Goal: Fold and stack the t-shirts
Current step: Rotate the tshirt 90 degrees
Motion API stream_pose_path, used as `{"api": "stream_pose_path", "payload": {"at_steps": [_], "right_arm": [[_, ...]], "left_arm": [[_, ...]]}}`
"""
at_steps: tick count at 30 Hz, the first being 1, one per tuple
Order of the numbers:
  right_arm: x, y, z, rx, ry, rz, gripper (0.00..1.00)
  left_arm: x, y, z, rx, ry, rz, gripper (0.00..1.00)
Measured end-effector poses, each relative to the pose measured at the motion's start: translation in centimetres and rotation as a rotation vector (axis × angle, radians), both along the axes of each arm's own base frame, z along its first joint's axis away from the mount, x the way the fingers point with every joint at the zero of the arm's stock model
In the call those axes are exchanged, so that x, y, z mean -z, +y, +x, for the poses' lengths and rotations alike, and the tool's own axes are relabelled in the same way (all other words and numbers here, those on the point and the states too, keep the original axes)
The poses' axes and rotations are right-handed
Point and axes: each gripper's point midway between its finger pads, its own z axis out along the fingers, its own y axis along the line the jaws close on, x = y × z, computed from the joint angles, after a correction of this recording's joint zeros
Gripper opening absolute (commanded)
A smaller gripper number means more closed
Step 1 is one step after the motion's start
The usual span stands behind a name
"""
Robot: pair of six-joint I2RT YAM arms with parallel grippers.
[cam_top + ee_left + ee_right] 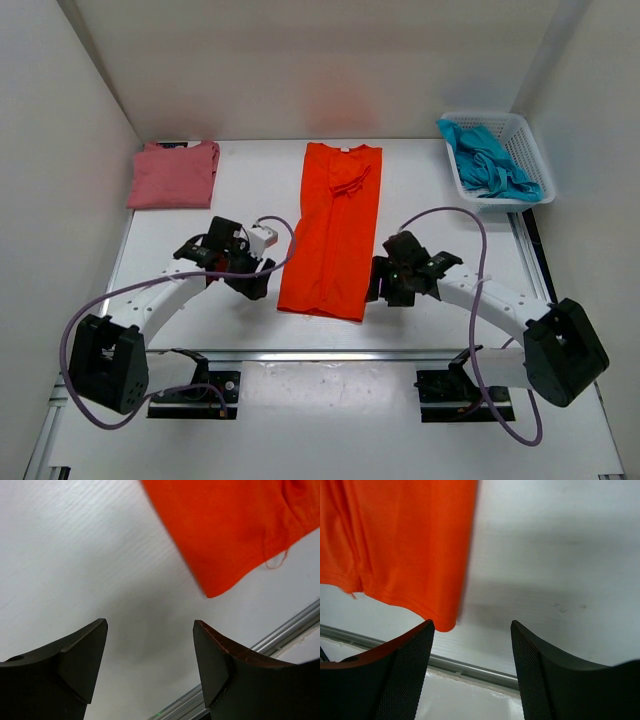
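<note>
The orange t-shirt (335,230) lies in a long narrow strip down the middle of the table, sleeves folded in. Its hem corners show in the left wrist view (235,530) and the right wrist view (405,545). The pink t-shirt (174,174) lies folded at the back left. The teal t-shirt (490,160) is bunched in the white basket (530,150). My left gripper (254,284) is open and empty just left of the orange hem. My right gripper (375,290) is open and empty just right of the hem.
A metal rail (330,355) runs along the table's near edge, in front of both grippers. White walls close in the left, back and right sides. Purple cables loop over both arms.
</note>
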Motion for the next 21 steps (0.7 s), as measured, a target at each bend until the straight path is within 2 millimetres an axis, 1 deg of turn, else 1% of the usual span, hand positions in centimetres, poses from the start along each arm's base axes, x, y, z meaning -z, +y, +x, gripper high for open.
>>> {"api": "stream_pose_path", "payload": {"at_steps": [2,4,7,10,14,17,18,20,21], "right_arm": [[1.3,0.3,-1.2,0.004,0.047,-0.001,0.68],[2.2,0.8,-2.1,0.001,0.083,-0.002,0.68],[3.1,1.7,-3.0,0.001,0.11,0.016,0.68],[4.1,2.1,-4.2,0.019,0.137,0.05,0.67],[3.9,2.9,-4.1,0.053,0.136,0.121,0.66],[3.8,3.0,-3.6,0.078,0.133,0.15,0.65],[3.8,3.0,-3.4,0.084,0.13,0.155,0.65],[3.8,3.0,-3.2,0.09,0.13,0.16,0.63],[3.9,3.1,-3.2,0.088,0.134,0.163,0.6]], "left_arm": [[0.3,-0.7,-0.8,0.037,-0.014,0.007,0.8],[0.5,-1.5,-1.4,0.064,-0.014,0.0,0.8],[1.2,-1.7,-1.3,0.046,0.013,-0.004,0.8],[2.5,-1.7,-1.4,0.016,0.068,0.003,0.81],[3.6,-2.5,-1.9,0.017,0.116,0.008,0.8],[4.4,-3.3,-2.7,0.032,0.156,0.011,0.8],[4.7,-3.4,-2.8,0.031,0.167,0.013,0.8],[5.1,-3.6,-2.9,0.028,0.184,0.014,0.79],[5.0,-3.7,-2.8,0.021,0.183,0.01,0.79]]}}
